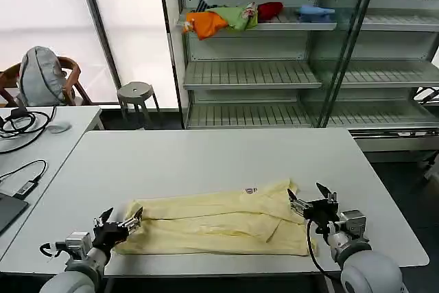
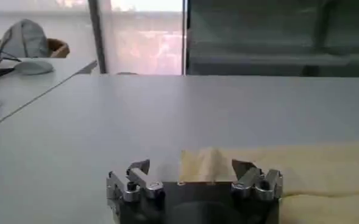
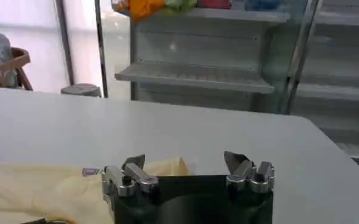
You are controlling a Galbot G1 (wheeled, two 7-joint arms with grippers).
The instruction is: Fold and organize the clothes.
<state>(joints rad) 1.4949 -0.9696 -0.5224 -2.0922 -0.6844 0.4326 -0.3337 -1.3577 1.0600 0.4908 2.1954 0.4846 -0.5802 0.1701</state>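
End effectors point(image 1: 122, 221) point(image 1: 306, 197) flank T-shirt point(image 1: 219, 224) on grey table point(image 1: 206, 156); shelves point(image 1: 274, 66) behind.

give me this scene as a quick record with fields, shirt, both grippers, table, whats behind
shirt: pale yellow T-shirt, folded into a long band across the near part of the table, small label facing up
left gripper: open, at the shirt's left end
right gripper: open, at the shirt's right end
table: grey table, bare beyond the shirt
behind: metal shelves with colourful clothes on the top shelf
side: second table with cables
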